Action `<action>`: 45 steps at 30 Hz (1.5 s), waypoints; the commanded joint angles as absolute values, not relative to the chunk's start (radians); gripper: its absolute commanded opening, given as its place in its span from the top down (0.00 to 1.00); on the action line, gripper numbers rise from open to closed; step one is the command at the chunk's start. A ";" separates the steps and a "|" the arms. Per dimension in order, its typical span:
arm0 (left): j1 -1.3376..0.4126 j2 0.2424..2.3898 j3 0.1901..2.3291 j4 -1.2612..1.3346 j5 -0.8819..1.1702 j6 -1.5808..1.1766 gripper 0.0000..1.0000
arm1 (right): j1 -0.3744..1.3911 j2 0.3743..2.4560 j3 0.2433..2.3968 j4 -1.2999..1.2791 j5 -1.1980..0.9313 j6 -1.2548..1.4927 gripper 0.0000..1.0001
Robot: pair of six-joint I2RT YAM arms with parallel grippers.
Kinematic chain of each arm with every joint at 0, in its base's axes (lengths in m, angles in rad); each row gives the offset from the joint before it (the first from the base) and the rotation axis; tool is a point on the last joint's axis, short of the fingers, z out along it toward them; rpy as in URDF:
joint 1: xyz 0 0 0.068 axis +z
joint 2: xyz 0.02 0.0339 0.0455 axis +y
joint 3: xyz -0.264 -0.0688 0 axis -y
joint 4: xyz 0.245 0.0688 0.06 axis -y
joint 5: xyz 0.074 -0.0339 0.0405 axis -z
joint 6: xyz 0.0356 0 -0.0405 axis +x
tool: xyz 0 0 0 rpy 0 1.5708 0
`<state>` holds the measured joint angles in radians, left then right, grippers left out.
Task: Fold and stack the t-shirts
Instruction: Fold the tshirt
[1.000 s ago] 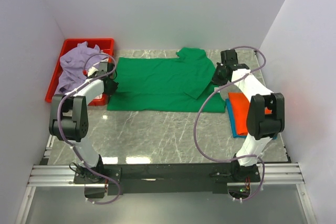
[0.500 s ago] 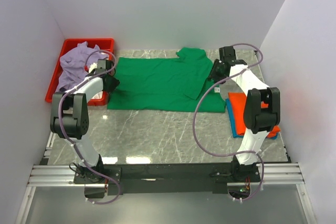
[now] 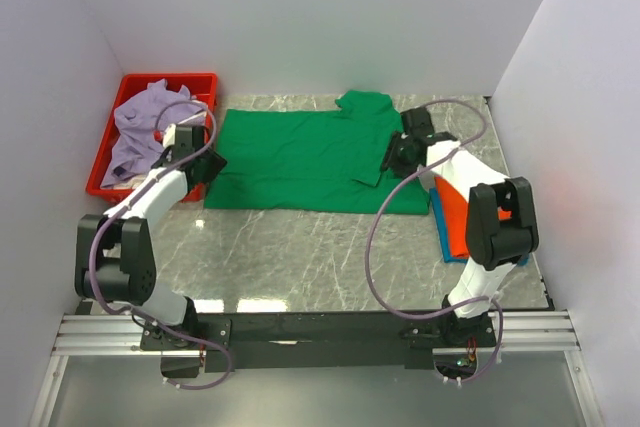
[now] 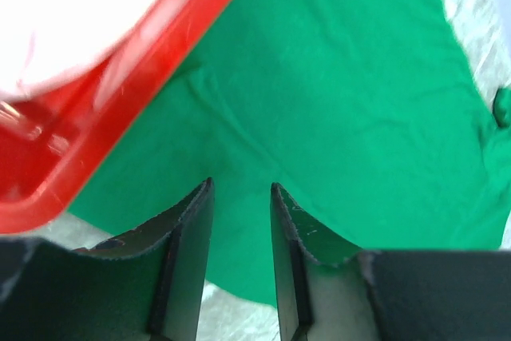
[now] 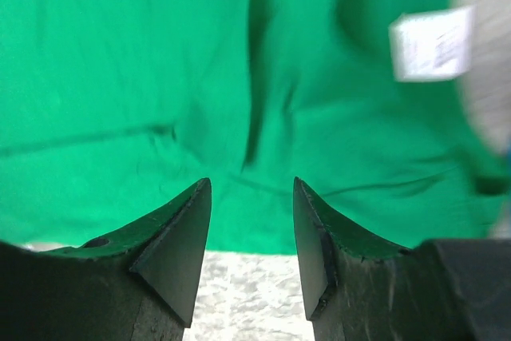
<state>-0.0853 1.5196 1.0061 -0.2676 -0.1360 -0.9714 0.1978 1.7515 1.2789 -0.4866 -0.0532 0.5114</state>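
A bright green t-shirt lies spread flat across the back of the marble table, one sleeve folded in on its right side. My left gripper hovers at the shirt's left edge, beside the tray; in the left wrist view it is open, with green cloth and a little bare marble below the gap. My right gripper hangs over the shirt's right part; its wrist view shows it open above the green hem, near a white label. A folded orange t-shirt lies on a blue one at the right.
A red plastic tray at the back left holds a crumpled lavender t-shirt; its corner is close to my left fingers. White walls enclose the table on three sides. Bare marble stretches in front of the green shirt.
Both grippers have opened and let the green shirt go. The right gripper has moved left and nearer over the shirt. The left arm's elbow has swung down and outward.
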 commanded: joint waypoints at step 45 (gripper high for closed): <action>-0.100 1.250 0.765 -0.227 -0.018 -0.931 0.66 | 0.325 2.171 1.839 -0.483 -0.271 0.653 0.50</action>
